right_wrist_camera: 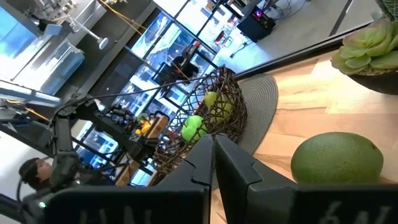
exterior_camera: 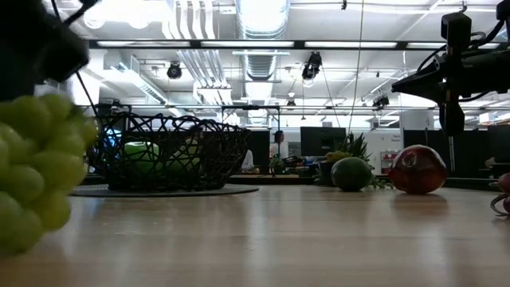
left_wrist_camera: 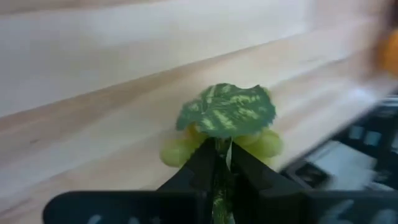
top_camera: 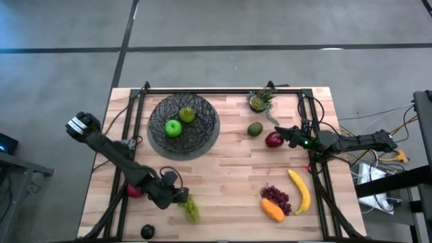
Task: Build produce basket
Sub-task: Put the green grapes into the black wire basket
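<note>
Left wrist view: claw (left_wrist_camera: 221,163) pinches leafy green grapes (left_wrist_camera: 249,142).

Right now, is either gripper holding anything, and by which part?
The left gripper is shut on the green grapes, pinching the stem just under the leaf. The right gripper is shut and holds nothing.

You're running two dark, slim-jointed arms — the right arm (top_camera: 351,142) shows a small green light, the left arm (top_camera: 121,158) a pale grey base.

green grapes (top_camera: 191,208), dark criss-cross basket (top_camera: 204,128), yellow banana (top_camera: 301,190), red apple (top_camera: 273,140)
</note>
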`<state>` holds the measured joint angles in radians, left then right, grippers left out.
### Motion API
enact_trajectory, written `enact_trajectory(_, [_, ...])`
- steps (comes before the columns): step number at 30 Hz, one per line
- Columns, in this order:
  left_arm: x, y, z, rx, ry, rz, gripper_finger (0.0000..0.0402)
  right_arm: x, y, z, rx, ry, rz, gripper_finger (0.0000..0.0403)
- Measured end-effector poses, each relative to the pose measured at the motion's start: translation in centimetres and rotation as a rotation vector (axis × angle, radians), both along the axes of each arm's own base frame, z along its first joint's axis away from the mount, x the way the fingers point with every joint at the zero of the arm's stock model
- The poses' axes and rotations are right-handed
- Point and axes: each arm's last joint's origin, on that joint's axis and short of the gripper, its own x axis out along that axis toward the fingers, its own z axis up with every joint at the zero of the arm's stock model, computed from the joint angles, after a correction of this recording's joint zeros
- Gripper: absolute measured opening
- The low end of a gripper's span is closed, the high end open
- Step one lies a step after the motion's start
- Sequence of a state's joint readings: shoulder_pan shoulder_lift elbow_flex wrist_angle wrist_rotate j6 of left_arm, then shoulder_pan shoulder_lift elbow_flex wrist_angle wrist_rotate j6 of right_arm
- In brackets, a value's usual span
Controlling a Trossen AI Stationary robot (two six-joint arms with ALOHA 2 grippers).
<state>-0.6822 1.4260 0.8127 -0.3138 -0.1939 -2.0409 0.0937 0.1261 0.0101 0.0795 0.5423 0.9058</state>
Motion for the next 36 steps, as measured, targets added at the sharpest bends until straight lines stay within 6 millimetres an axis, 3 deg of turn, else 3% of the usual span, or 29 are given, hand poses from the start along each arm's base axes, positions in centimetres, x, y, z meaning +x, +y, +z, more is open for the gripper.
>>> enact_trajectory(11, [1.4,3.2,6.4,0.232,-0.316,-0.018,0.001,0.0,0.0,0.0,-0.024,0.012,0.0,0.0008])
enact_trajectory(21, [3.7,9.6,11.4,0.554,-0.447,0.07,0.001,0.0,0.0,0.0,-0.025,0.013,-0.001,0.0008])
enact_trajectory(28, [3.6,14.4,13.0,0.714,-0.43,0.142,0.001,0.0,0.0,0.0,-0.022,0.011,-0.001,0.0008])
enact_trajectory(36, [1.0,18.5,11.5,0.778,-0.128,0.195,0.001,0.0,0.0,0.0,-0.01,0.002,0.0,0.0009])
